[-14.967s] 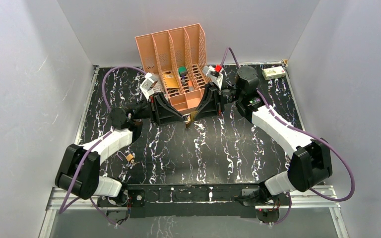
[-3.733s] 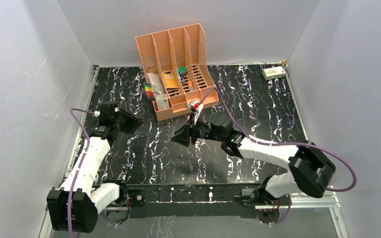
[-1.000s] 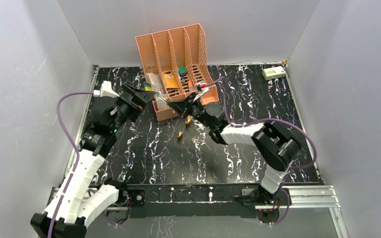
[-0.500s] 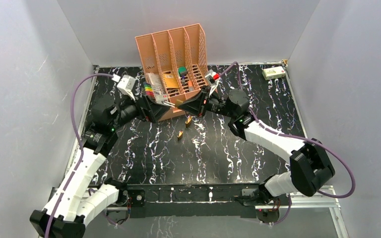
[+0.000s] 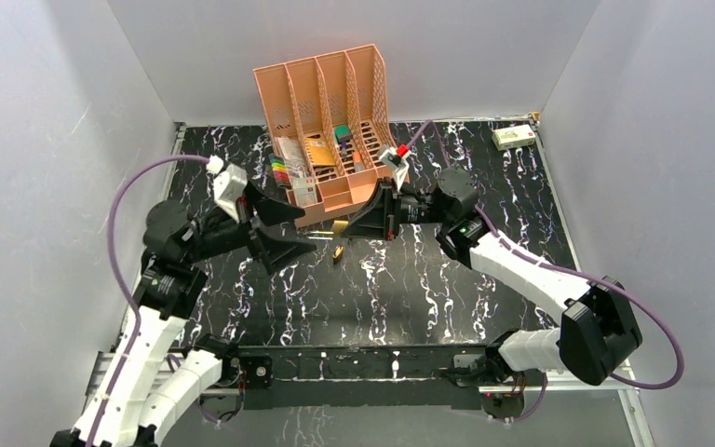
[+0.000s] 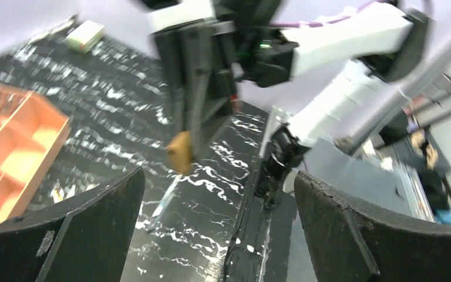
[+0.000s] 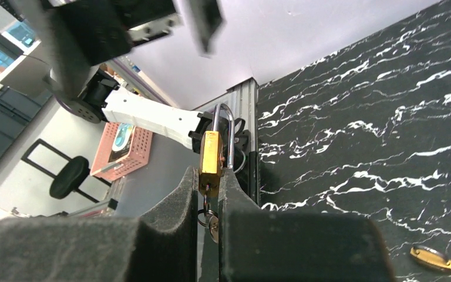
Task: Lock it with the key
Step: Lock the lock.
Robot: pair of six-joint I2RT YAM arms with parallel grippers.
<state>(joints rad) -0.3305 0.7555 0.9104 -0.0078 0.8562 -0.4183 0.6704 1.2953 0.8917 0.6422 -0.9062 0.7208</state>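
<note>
Left gripper (image 5: 303, 231) wide open, empty, mid-left of frame. Loose padlock (image 5: 338, 252) lies on desk (image 5: 428, 289), centre. Right gripper (image 5: 343, 226) nearly closed, pinching brass padlock (image 7: 209, 154); key (image 7: 212, 227) hangs under it between the fingers (image 7: 164, 235). Orange organizer (image 5: 321, 93) behind, upper centre.

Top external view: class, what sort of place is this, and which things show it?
Probably a robotics lab test cell: the left arm and right arm bolted at the edge of a black marbled table, plain grey walls boxing it in, and an orange file organiser set out as a prop.
</note>
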